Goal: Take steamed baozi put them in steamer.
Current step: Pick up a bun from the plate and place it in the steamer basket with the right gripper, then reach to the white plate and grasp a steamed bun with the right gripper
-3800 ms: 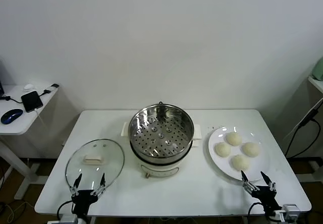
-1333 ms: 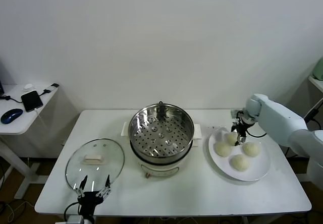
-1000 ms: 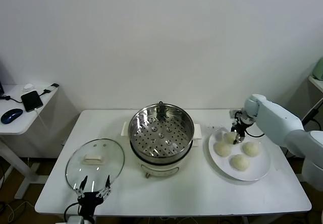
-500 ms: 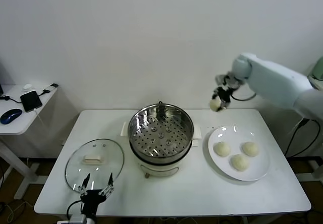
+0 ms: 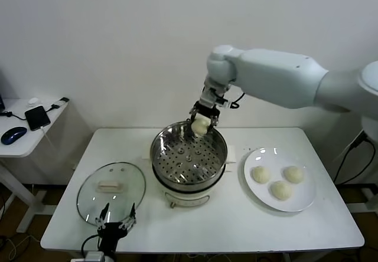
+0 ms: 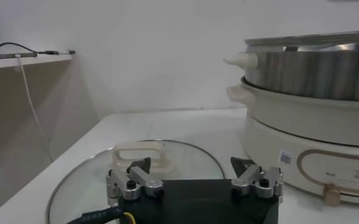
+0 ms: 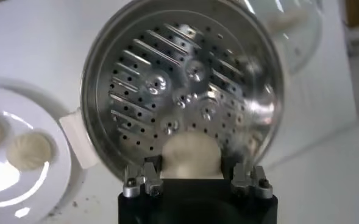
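Tabletop (image 5: pixel 236 226): white, carrying steamer, plate and glass lid (image 5: pixel 110 190).
Steamer (image 5: pixel 189 156): at centre, perforated tray bare; a release too near the rim risked a bun rolling out.
Plate (image 5: pixel 298 200): right of steamer, holding three baozi.
Right end effector (image 5: pixel 201 120): above the steamer's far edge, closed on one baozi (image 5: pixel 200 127); squeezing too hard likely to dent the soft dough, a loose hold to drop it early.
Left end effector (image 5: pixel 116 222): parked low beside the lid, jaws spread, empty.
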Tool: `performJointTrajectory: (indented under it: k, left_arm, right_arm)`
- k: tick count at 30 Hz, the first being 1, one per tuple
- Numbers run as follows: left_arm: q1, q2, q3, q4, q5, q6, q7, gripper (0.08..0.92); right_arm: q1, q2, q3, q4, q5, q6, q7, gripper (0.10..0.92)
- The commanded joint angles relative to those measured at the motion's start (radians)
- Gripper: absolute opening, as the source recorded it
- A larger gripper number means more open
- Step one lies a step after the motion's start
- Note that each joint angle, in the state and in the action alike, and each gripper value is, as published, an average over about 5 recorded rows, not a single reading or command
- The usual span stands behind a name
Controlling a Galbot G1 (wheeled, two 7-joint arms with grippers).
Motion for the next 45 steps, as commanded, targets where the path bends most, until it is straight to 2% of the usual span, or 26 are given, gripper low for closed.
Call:
performJointTrajectory:
  k: [1,9,13,16,22,25,27,32,35,38,41,45]
  left_arm:
    - [0.004,0.001,0.001,0.000,0.003,-0.002,-0.002,0.823]
    - [0.006,0.001,-0.001,0.005,0.002,-0.009,-0.010,0.823]
    - [0.004,0.002,-0.001,0.007,0.002,-0.011,-0.016,0.823]
    - [0.003,0.002,-0.001,0.009,0.001,-0.013,-0.017,0.823]
    - [0.003,0.004,-0.004,0.008,-0.001,-0.015,-0.019,0.823]
    - [0.005,0.004,-0.004,0.004,-0.001,-0.016,-0.019,0.823]
    - [0.007,0.004,-0.004,0.000,-0.001,-0.015,-0.019,0.823]
    - [0.016,0.006,-0.003,-0.015,0.003,-0.014,-0.018,0.823]
    - [0.019,0.005,-0.001,-0.021,0.004,-0.014,-0.018,0.823]
    - [0.021,0.006,0.003,-0.024,0.004,-0.015,-0.019,0.823]
    - [0.019,0.008,0.009,-0.025,0.005,-0.016,-0.019,0.823]
    - [0.015,0.008,0.013,-0.022,0.007,-0.017,-0.018,0.823]
  right_arm:
    - [-0.207,0.120,0.102,-0.224,-0.273,0.256,0.040,0.636]
    - [-0.270,0.197,0.204,-0.404,-0.354,0.300,0.074,0.636]
    - [-0.277,0.219,0.229,-0.457,-0.378,0.301,0.081,0.639]
    - [-0.276,0.225,0.223,-0.470,-0.364,0.301,0.083,0.671]
    - [-0.230,0.202,0.158,-0.416,-0.236,0.301,0.066,0.805]
    - [-0.169,0.156,0.122,-0.329,-0.131,0.297,0.051,0.820]
    - [-0.086,0.103,0.072,-0.241,-0.008,0.265,0.020,0.822]
    - [0.205,-0.079,-0.217,0.000,0.505,0.038,-0.048,0.823]
    - [0.346,-0.227,-0.407,0.105,0.681,-0.176,-0.047,0.823]
    - [0.432,-0.374,-0.531,0.187,0.653,-0.383,-0.026,0.823]
    - [0.472,-0.497,-0.642,0.286,0.603,-0.527,0.019,0.823]
    - [0.467,-0.616,-0.724,0.422,0.610,-0.682,0.087,0.823]
